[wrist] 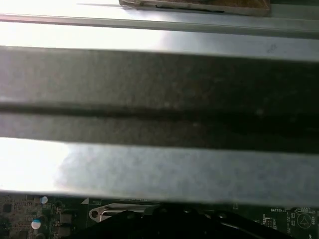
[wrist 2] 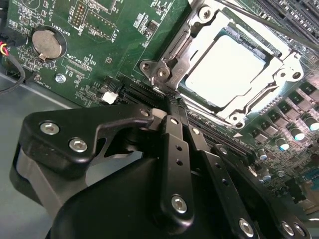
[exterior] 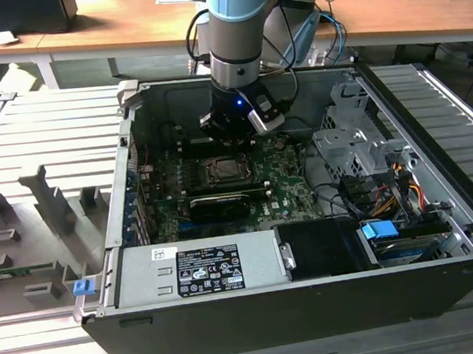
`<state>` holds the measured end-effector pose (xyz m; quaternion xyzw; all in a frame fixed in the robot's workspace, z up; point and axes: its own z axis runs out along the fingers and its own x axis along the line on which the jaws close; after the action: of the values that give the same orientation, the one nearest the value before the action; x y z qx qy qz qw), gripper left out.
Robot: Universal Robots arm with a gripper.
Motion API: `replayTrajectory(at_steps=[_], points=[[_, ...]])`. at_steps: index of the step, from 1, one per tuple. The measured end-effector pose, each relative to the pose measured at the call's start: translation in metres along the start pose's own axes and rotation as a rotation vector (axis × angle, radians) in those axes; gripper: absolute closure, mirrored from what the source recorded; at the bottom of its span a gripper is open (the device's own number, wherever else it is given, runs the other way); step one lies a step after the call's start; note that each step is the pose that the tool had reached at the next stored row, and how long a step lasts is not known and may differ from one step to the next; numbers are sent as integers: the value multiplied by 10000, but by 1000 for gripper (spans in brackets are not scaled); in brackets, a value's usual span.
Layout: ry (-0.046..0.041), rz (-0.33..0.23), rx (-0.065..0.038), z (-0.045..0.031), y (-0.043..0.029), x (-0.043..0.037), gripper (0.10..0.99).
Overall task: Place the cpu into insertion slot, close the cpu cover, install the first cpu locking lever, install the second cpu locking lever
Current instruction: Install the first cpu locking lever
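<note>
My gripper (wrist 2: 172, 107) (fingers pressed together, holding nothing) hovers just beside the cpu cover (wrist 2: 197, 30), lowered over the cpu (wrist 2: 227, 69) on the motherboard (wrist 2: 104, 45).

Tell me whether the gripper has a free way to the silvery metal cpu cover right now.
Probably yes. In the second wrist view the black gripper sits just beside the silvery square-framed cpu cover, which lies flat around the pale grey cpu, and nothing stands between them.
</note>
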<state>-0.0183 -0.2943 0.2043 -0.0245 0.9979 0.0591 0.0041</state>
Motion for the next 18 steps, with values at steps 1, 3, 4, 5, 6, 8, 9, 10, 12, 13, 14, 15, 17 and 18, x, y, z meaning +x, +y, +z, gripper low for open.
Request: replayTrajectory(at_steps=[1, 3, 4, 5, 6, 8, 9, 10, 12, 13, 14, 15, 17, 18], points=[[2, 0, 31, 4, -1, 0, 980], [5, -1, 85, 17, -2, 0, 980], [6, -1, 89, 21, -2, 0, 980], [5, -1, 92, 24, -3, 1, 980], [4, -1, 46, 25, -5, 1, 980], [-3, 1, -75, 23, -3, 1, 980], [-5, 1, -79, -10, 2, 0, 980], [-3, 1, -75, -50, 6, 0, 980], [-2, -1, -63, -152, 18, -2, 980], [-2, -1, -61, -157, 16, -2, 980], [-3, -1, -60, -159, 4, -1, 980], [-1, -1, -59, -160, -5, -1, 980], [-3, 0, -60, -161, -16, 0, 980], [-2, 0, -60, -162, -20, 0, 980]])
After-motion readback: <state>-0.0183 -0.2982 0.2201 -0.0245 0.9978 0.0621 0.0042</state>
